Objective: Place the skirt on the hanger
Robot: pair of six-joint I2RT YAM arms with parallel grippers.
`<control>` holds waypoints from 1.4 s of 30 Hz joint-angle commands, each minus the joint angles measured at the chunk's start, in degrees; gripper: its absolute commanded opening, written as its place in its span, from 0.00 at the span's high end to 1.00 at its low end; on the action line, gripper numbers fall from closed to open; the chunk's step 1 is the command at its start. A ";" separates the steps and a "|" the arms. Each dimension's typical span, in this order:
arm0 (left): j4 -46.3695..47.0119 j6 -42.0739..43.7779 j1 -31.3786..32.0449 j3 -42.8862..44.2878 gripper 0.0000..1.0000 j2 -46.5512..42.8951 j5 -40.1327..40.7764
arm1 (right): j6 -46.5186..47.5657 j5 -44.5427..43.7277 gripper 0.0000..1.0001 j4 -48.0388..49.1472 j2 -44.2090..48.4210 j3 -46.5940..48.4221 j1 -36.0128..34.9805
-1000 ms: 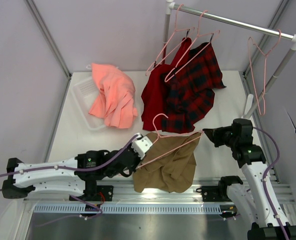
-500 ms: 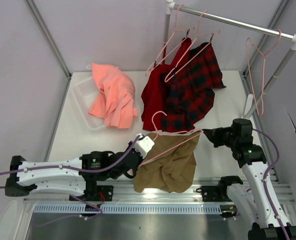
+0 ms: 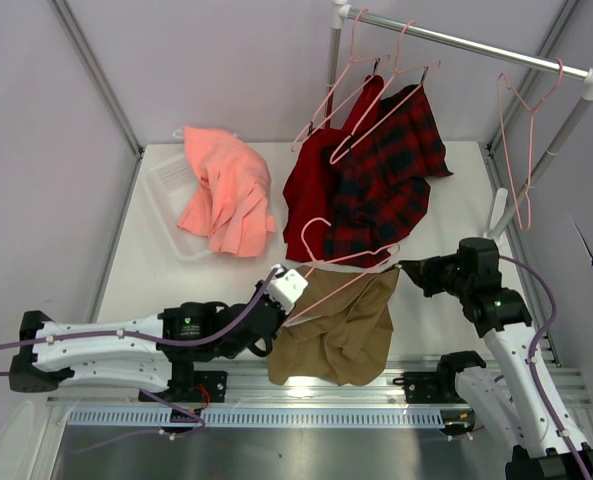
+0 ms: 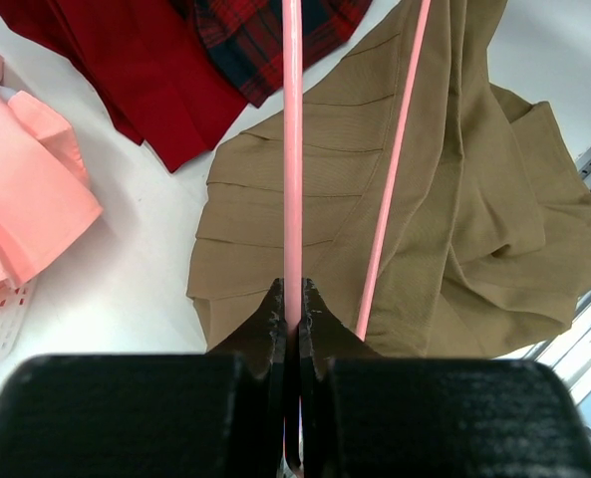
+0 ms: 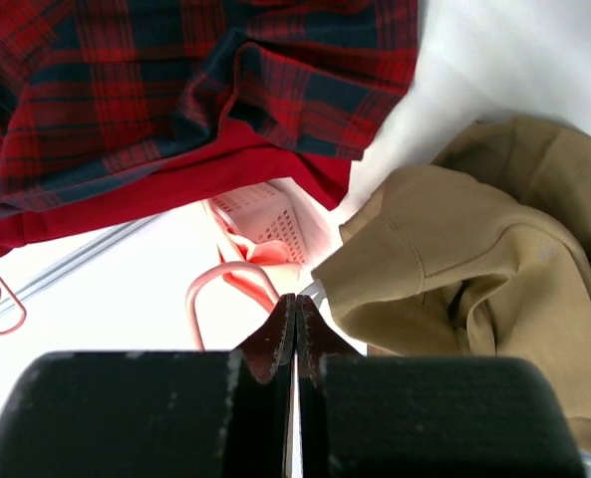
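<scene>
The khaki skirt (image 3: 336, 330) lies bunched at the table's near edge, with its upper right corner lifted. The pink hanger (image 3: 348, 262) is tilted above it, with the hook to the upper left. My left gripper (image 3: 294, 290) is shut on one rod of the hanger (image 4: 292, 149), as the left wrist view (image 4: 293, 296) shows; the skirt (image 4: 474, 199) lies beneath it. My right gripper (image 3: 406, 268) is at the skirt's raised corner. In the right wrist view my right gripper (image 5: 295, 299) is shut, and the skirt's waist edge (image 5: 494, 249) meets its tip.
A salmon-pink garment (image 3: 226, 195) spills over a white basket (image 3: 164, 185) at the back left. A red garment (image 3: 311, 190) and a plaid garment (image 3: 386, 170) hang on pink hangers from the metal rail (image 3: 476, 45). A spare hanger (image 3: 516, 150) hangs at the right.
The left gripper has shifted the hanger slightly. The right gripper has shifted a little left with the skirt's corner.
</scene>
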State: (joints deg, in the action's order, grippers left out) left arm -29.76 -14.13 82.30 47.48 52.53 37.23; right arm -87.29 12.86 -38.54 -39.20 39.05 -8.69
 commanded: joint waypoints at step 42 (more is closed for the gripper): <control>-5.49 -5.73 3.92 -1.69 1.00 -10.79 -0.05 | 73.31 8.49 1.00 -8.12 -9.49 17.20 2.54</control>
State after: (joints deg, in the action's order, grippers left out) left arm -36.01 -18.48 85.89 45.78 40.91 37.82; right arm -14.90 22.17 -46.76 -50.22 55.07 -6.50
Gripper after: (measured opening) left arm 0.040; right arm 0.009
